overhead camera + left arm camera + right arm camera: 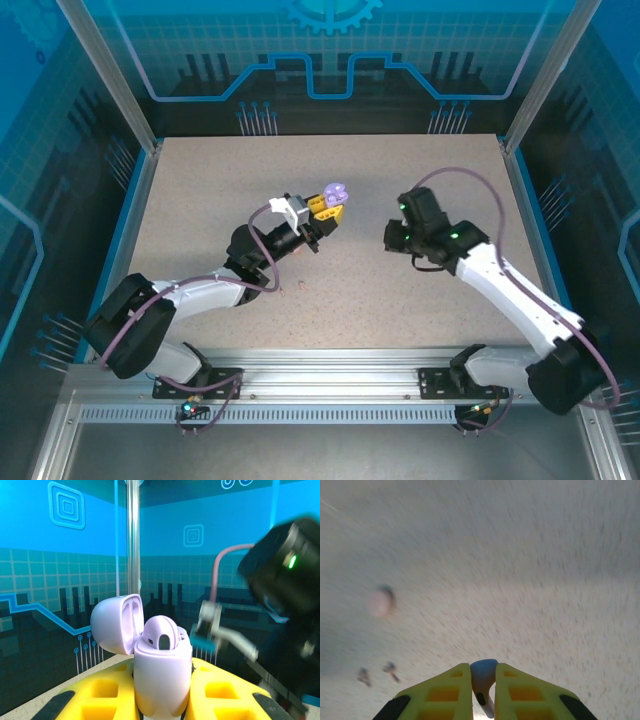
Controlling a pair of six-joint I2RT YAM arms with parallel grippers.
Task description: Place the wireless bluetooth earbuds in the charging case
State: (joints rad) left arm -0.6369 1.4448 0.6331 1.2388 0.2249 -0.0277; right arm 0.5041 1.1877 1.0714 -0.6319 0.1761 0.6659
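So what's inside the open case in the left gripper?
What looks like a purple earbud, rounded with a dark oval spot, sits up out of the case. The rest of the inside is hidden behind it.

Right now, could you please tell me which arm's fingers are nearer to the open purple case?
Left. The left fingers clamp the case itself; the right fingers, pinching an earbud, hang apart to its right.
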